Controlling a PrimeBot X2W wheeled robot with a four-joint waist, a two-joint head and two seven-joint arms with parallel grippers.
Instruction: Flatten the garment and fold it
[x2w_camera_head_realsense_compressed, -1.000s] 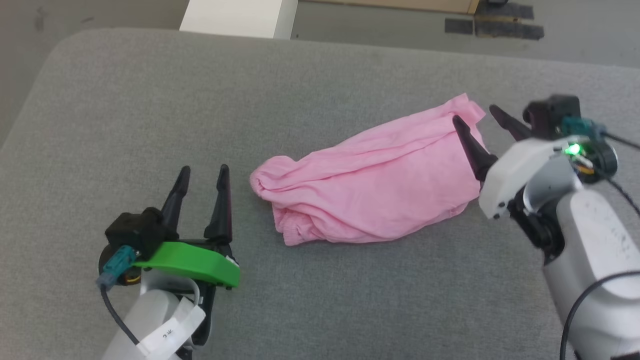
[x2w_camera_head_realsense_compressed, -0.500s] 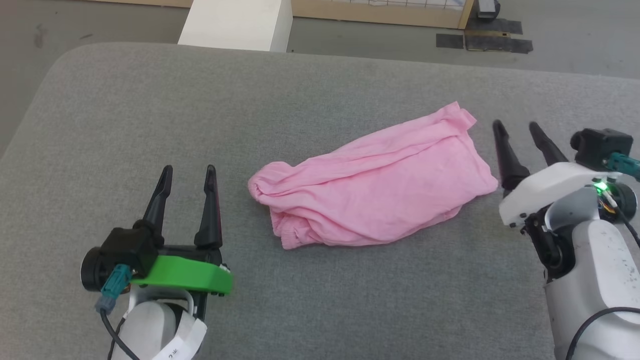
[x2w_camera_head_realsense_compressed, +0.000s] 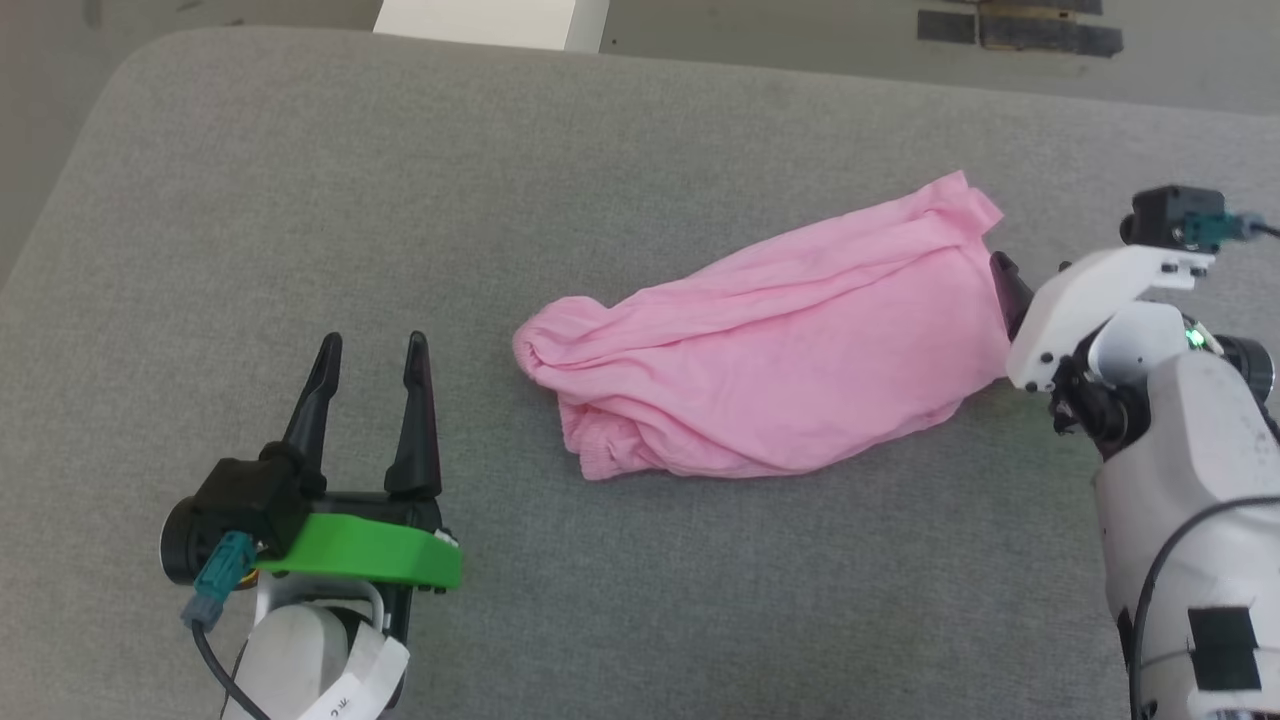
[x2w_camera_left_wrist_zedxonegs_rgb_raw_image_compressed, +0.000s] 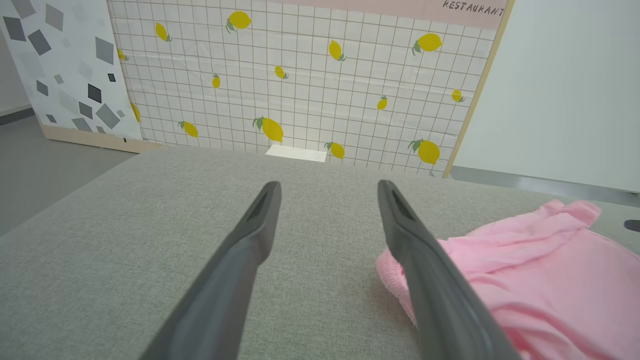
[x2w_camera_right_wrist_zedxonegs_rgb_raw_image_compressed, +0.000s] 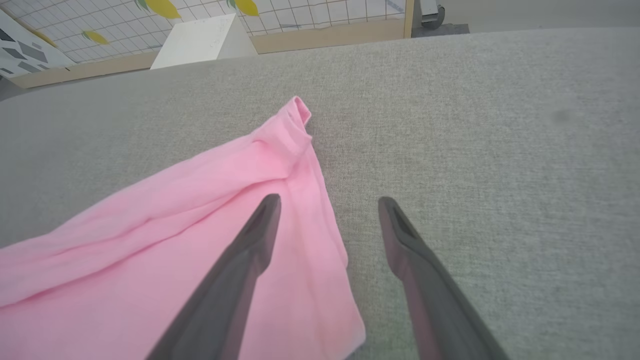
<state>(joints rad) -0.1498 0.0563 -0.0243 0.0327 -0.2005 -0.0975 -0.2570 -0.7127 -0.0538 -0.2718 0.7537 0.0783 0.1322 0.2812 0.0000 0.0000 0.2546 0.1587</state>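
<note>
"RESTAURANT" lettering (x2w_camera_left_wrist_zedxonegs_rgb_raw_image_compressed: 472, 7) atop lemon-print grid panel (x2w_camera_left_wrist_zedxonegs_rgb_raw_image_compressed: 310, 75) beyond left tool (x2w_camera_left_wrist_zedxonegs_rgb_raw_image_compressed: 328, 186), grey fabric surface (x2w_camera_head_realsense_compressed: 300, 200), crumpled pink garment (x2w_camera_head_realsense_compressed: 770, 390) between both tools, left tool spread wide and empty, right tool (x2w_camera_right_wrist_zedxonegs_rgb_raw_image_compressed: 328, 200) likewise, fingers straddling the garment's edge

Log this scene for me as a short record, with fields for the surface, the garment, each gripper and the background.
surface: grey fabric-covered surface
garment: pink garment, bunched and wrinkled, not flattened, gathered band at its near-left end
left gripper: open, empty, apart from the garment's left end
right gripper: open, at the garment's right edge, one finger above cloth, the other above bare surface; contact unclear
background: lemon-patterned grid panel, white box
</note>
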